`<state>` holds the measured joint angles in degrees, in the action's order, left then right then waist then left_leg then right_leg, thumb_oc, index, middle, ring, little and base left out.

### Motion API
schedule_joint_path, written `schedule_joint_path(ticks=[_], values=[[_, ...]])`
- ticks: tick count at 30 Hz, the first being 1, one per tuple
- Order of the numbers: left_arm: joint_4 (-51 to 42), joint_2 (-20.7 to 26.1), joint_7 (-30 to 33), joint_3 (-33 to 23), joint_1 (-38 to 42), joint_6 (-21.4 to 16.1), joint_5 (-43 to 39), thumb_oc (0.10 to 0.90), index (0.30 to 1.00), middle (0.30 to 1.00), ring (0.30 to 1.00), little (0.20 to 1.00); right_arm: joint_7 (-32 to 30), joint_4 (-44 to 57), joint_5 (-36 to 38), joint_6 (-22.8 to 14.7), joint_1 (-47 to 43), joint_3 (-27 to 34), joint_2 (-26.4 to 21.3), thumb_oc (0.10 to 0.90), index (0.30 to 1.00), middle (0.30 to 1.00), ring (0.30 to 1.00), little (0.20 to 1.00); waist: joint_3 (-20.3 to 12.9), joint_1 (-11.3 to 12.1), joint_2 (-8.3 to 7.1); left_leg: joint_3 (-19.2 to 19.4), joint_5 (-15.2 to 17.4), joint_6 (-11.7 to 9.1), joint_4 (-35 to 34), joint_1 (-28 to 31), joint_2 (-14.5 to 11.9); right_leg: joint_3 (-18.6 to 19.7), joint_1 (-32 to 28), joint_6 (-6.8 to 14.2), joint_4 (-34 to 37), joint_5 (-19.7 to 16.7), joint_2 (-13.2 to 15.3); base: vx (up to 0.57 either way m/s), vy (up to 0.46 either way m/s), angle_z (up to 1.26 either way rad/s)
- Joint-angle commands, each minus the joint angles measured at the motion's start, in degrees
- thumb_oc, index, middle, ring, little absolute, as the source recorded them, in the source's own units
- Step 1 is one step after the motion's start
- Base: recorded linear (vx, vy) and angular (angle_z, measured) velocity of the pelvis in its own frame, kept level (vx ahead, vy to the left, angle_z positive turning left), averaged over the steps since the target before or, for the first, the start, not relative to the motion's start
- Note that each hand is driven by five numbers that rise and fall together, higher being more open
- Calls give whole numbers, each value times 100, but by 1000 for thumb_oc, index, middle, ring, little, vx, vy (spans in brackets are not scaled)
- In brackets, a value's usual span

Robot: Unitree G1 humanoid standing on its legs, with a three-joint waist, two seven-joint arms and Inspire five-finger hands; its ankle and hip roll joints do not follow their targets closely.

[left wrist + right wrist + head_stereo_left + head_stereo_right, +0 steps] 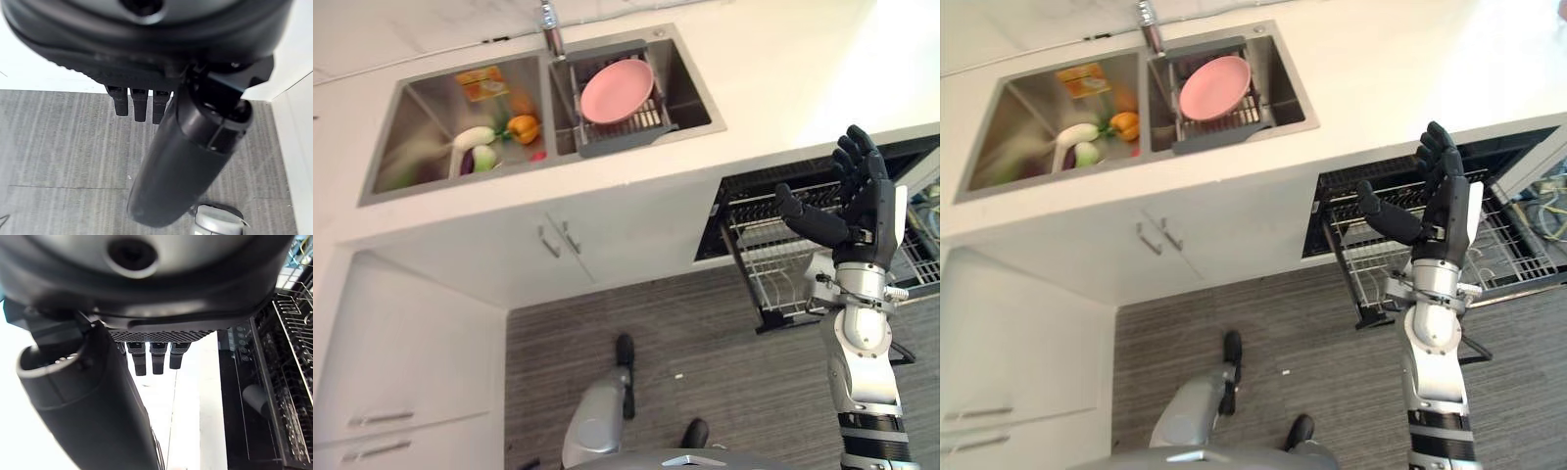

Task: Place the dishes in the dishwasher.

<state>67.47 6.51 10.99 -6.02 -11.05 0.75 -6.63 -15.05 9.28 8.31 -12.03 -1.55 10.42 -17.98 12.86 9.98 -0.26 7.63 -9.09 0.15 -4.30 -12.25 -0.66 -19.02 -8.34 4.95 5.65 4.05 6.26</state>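
Fingers [858, 157] of the right hand [862, 211] are straight and spread, thumb sticking out toward the sink side, nothing held. Same in its wrist view: right hand [146, 333] fingers extended, empty, white counter edge and dark dishwasher rack [288, 382] just past them.

Right hand is raised in front of the open dishwasher [822, 220]; the pulled-out wire rack [1498, 250] sits directly behind and below the fingers, not touching as far as I can tell. I can see no dishes in the rack.

Pink plate [617, 91] is well away from the fingers, off to the hand's thumb side, lying tilted in a dark drying rack [612, 127] set in the right basin of the double sink [695, 88]. Left basin holds vegetables [489, 142] and an orange packet [481, 83], further still from the fingers. Faucet [550, 29] stands behind the divider.

Left hand [161, 83] shows in its own wrist view: fingers straight, empty, grey striped floor [58, 142] beyond them.
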Motion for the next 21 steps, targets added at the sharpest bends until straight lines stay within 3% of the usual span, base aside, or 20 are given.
schedule_joint_path(ticks=[1, 3, 5, 6, 7, 8, 9, 10, 12, 13, 14, 15, 17, 18, 21], values=[[-27, 378, 218, 264, 370, -191, 133, 800, 900, 900, 900, 900, 7, 964, -380, -501, -80, 284, -153, 800, 900, 900, 900, 900, -575, 16, -109, 43, 463, -102, 75, 415, 110, -246, -307, 254, -552, 302, 468, 299, 279, 6], [-42, 412, 232, 278, 404, -208, 146, 800, 900, 900, 900, 900, -2, 992, -465, -492, -83, 279, -125, 800, 900, 900, 900, 900, -598, -7, -127, 21, 545, -29, 25, 518, 178, -229, -215, 300, -855, 317, 576, 166, 196, 25], [-262, 512, 218, 337, 457, -237, 198, 800, 900, 900, 900, 900, 76, 1202, -611, -482, -154, 369, -151, 800, 900, 900, 900, 900, -557, -124, -106, -160, 770, 214, -48, 848, 381, 4, 312, 401, -2260, -30, 942, 200, 314, 0], [-329, 556, 212, 381, 473, -244, 152, 800, 900, 900, 900, 900, 110, 1260, -561, -506, -195, 388, -146, 800, 900, 900, 900, 900, -517, -214, -68, -308, 793, 300, -70, 935, 455, 267, 541, 381, -2791, -394, 944, 106, 204, 1], [-329, 556, 212, 381, 473, -244, 152, 800, 900, 900, 900, 900, 110, 1260, -561, -506, -195, 388, -146, 800, 900, 900, 900, 900, -517, -214, -68, -308, 793, 300, -70, 935, 455, 267, 541, 381, -2791, -394, 944, 122, 211, 30], [-319, 634, 194, 445, 554, -256, 57, 800, 900, 900, 900, 900, 183, 1259, -417, -556, -298, 336, -124, 800, 900, 900, 900, 900, -355, -412, 48, -596, 858, 385, -70, 1104, 459, 802, 1043, 290, -3667, -406, 695, 52, 116, 41], [-316, 629, 193, 441, 564, -257, 57, 800, 900, 900, 900, 900, 184, 1255, -416, -558, -309, 337, -130, 800, 900, 900, 900, 900, -368, -399, 64, -582, 836, 381, -70, 1068, 437, 815, 1092, 276, -3677, -430, 674, 147, 183, 86], [-328, 674, 138, 500, 609, -268, 99, 800, 900, 900, 900, 900, 234, 1376, -393, -600, -389, 354, -98, 800, 900, 900, 900, 900, -291, -506, 116, -780, 955, 414, -70, 1229, 449, 1126, 1451, 218, -4022, -161, 409, 150, 55, 96], [-317, 713, 75, 584, 651, -293, 161, 800, 900, 900, 900, 900, 325, 1570, -451, -647, -508, 383, -195, 800, 900, 900, 900, 900, -277, -645, 123, -1071, 1006, 392, -70, 1330, 450, 1579, 1781, 107, -3792, 216, -95, 174, 12, 59], [-314, 709, 74, 580, 661, -295, 161, 800, 900, 900, 900, 900, 323, 1569, -454, -647, -518, 382, -199, 800, 900, 900, 900, 900, -286, -641, 147, -1068, 985, 383, -70, 1301, 422, 1572, 1797, 96, -3759, 170, -123, 155, -59, 50], [-278, 737, 5, 675, 765, -287, 259, 800, 900, 900, 900, 900, 356, 1738, -464, -658, -668, 500, -387, 800, 900, 900, 900, 900, -233, -680, 107, -1240, 989, 345, -70, 1347, 461, 1732, 1936, 50, -3270, 329, -268, 175, -108, 85], [-246, 723, -38, 845, 868, -304, 376, 800, 900, 900, 900, 900, 316, 1714, -414, -699, -857, 447, -568, 800, 900, 900, 900, 900, -206, -713, 78, -1350, 1028, 284, -70, 1369, 509, 1654, 1989, 42, -2487, 185, -266, 188, -107, 75], [-238, 719, -38, 844, 877, -307, 377, 800, 900, 900, 900, 900, 316, 1702, -410, -703, -868, 447, -577, 800, 900, 900, 900, 900, -205, -734, 103, -1375, 1033, 281, -70, 1372, 488, 1622, 1939, 39, -2403, 151, -283, 100, -64, 70], [-202, 723, -92, 980, 914, -293, 486, 800, 900, 900, 900, 900, 341, 1664, -390, -669, -910, 382, -759, 800, 900, 900, 900, 900, -235, -763, 45, -1462, 1075, 237, -70, 1424, 526, 1673, 2021, 81, -1983, -16, -326, 114, -68, 95], [-208, 670, -102, 953, 881, -322, 508, 800, 900, 900, 900, 900, 493, 1799, -425, -584, -720, 438, -867, 800, 900, 900, 900, 900, -305, -824, 10, -1601, 1105, 202, -70, 1487, 546, 1792, 1717, 75, -1719, 14, -376, 136, -83, 81]])
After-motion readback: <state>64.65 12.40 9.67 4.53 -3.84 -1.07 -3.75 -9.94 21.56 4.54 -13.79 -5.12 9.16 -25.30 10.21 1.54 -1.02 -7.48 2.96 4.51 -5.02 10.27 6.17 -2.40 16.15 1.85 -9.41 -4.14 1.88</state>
